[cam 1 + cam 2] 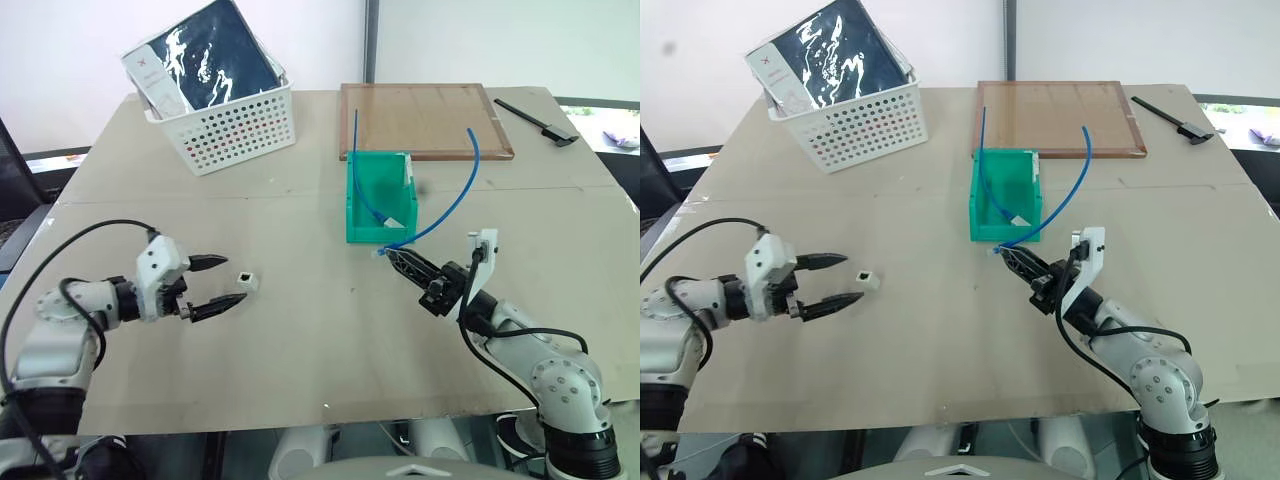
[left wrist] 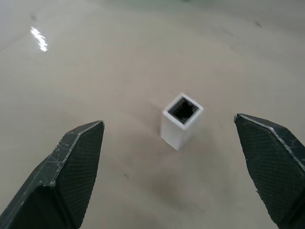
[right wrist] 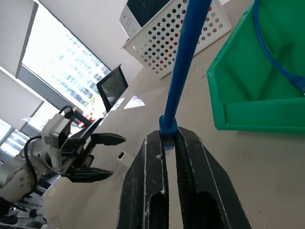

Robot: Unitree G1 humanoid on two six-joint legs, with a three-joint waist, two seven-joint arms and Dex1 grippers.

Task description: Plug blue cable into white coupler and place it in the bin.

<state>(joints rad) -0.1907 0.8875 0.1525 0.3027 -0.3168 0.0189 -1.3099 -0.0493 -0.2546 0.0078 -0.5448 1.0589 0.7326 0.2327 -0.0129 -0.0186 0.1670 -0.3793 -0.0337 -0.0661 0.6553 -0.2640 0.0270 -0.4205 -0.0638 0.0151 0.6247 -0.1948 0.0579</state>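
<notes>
Blue cable (image 1: 452, 196) pinched in shut right jaws — left jaws wide, empty, flanking white coupler (image 1: 245, 279) on beige tabletop (image 1: 300, 340).

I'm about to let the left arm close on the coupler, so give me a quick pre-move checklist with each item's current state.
1. Left gripper open: ok.
2. White coupler lying between the open fingers' line, just ahead of the tips: ok.
3. Coupler socket open and unblocked, seen in the left wrist view: ok.
4. Right gripper shut on the blue cable: ok.
5. Cable plug's condition at the gripped end: cannot tell.
6. Bin free of other items: not ok, another blue cable lies in it.
</notes>
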